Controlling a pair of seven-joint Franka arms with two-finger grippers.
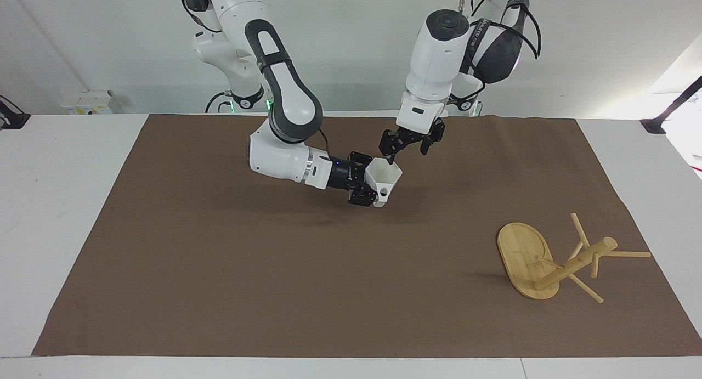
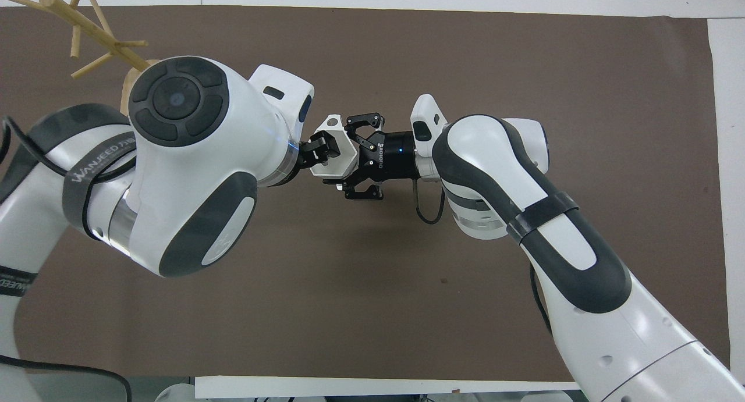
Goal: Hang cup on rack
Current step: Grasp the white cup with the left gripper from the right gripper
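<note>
The white faceted cup [image 1: 385,179] is held above the middle of the mat, mouth turned toward the left arm's end and pierced handle on its lower side. It also shows in the overhead view [image 2: 333,157]. My right gripper [image 1: 365,180] is shut on the cup's base end, also seen from overhead [image 2: 353,156]. My left gripper [image 1: 407,150] is open at the cup's rim with one fingertip at the mouth, and it shows in the overhead view [image 2: 317,150]. The bamboo rack [image 1: 548,264] stands on its oval base near the left arm's end of the mat.
A brown mat [image 1: 219,269] covers most of the white table. In the overhead view the left arm hides most of the rack's base, and only the post and pegs [image 2: 87,32] show.
</note>
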